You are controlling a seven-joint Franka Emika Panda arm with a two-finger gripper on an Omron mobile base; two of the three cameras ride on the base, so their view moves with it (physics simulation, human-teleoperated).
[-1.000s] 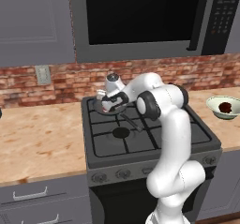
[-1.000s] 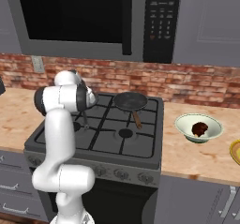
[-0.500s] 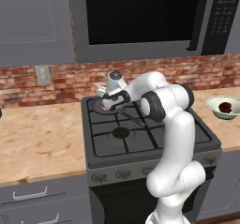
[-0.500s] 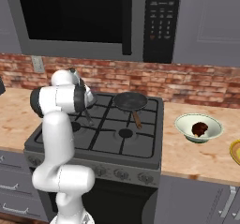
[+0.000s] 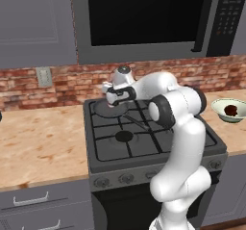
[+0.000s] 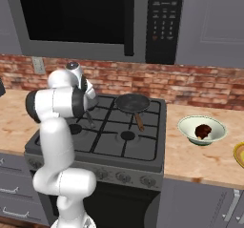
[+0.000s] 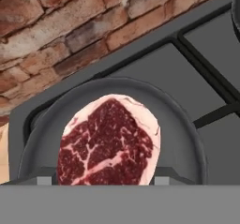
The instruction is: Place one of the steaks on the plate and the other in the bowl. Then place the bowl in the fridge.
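A red steak [image 7: 110,143] with white marbling hangs above a dark frying pan [image 7: 187,138] on the stove's back left burner. My gripper [image 7: 103,181] is closed on it, one fingertip on each side of the meat. From the left base view the gripper [image 5: 114,100] sits low over that pan [image 5: 102,110], with the arm reaching across the stove. The darker steak [image 6: 203,130] rests in the pale bowl [image 6: 190,122] on the counter right of the stove; the bowl [image 5: 222,107] also appears at the right edge. The yellow plate [image 6: 239,154] peeks in at the far right. The fridge is out of view.
A second dark pan [image 6: 132,103] sits on the back right burner, handle pointing forward. The brick wall [image 7: 61,26] rises close behind the stove and a microwave [image 6: 95,17] hangs above. Bare counter [image 5: 38,142] lies left of the stove.
The wrist has lifted and turned slightly over the back left pan. The steak has risen with it; the bowl and the other pan have not moved.
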